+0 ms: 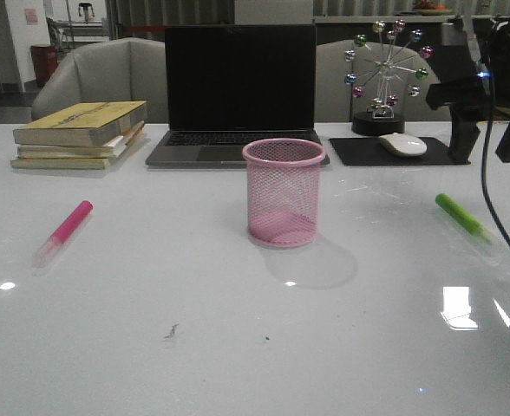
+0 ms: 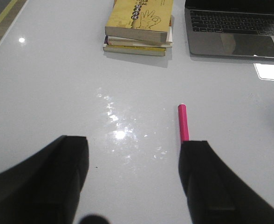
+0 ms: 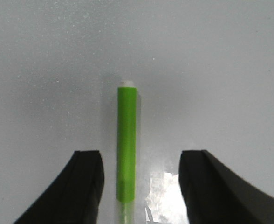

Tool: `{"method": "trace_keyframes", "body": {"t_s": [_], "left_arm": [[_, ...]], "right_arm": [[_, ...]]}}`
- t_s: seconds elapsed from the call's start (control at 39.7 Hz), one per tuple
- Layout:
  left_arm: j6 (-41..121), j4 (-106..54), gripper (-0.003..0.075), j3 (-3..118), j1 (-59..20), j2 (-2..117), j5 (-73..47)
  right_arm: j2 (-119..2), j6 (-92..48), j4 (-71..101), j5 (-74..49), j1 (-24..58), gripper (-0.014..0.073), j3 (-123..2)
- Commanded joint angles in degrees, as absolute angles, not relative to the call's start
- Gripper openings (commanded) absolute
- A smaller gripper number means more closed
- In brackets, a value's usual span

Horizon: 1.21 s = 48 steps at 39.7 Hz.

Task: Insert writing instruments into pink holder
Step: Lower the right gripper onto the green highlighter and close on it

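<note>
The round pink wire-mesh pen cup point(image 1: 283, 192) stands upright and empty in the middle of the glossy white worktop point(image 1: 194, 347), just in front of the dark open laptop point(image 1: 238, 91). Off to the robot's left lies the hot pink highlighter marker point(image 1: 64, 231), flat on the worktop, clear cap toward the near edge, and the left tool point(image 2: 132, 182) hangs over it with fingers spread, the marker's near end hidden behind one black finger point(image 2: 207, 182). Over on the right, the lime green highlighter marker point(image 3: 126, 149) lies flat below the right tool's point(image 3: 139, 186) open fingers, touching neither. Both markers sit well apart from the cup. A stack of yellow books point(image 1: 80, 134) rests at the back left.
</note>
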<state>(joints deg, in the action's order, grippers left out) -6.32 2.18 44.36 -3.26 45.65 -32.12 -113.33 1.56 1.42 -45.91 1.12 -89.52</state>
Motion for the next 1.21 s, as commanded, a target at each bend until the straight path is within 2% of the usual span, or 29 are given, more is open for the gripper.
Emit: {"method": "trace_keyframes", "body": {"t_s": [0.0,0.86,1.06,1.18], "left_arm": [[-6.75,1.78,0.0489,46.48,-3.24,45.56,-27.71],[-6.75,1.78,0.0489,46.48,-3.24,45.56,-27.71],[-6.75,1.78,0.0489,46.48,-3.24,45.56,-27.71],[-6.75,1.78,0.0489,46.48,-3.24,45.56,-27.71]], "right_arm": [[-112.27,0.84,1.33,-44.58,0.91,0.0480,-93.09],[-120.01,0.00,1.49,-42.82,0.91,0.0478,-96.51],[-120.51,0.00,1.49,-42.65,0.91,0.0374,-96.51],[-121.12,0.00,1.49,-42.86,0.91,0.0356,-96.51]]}}
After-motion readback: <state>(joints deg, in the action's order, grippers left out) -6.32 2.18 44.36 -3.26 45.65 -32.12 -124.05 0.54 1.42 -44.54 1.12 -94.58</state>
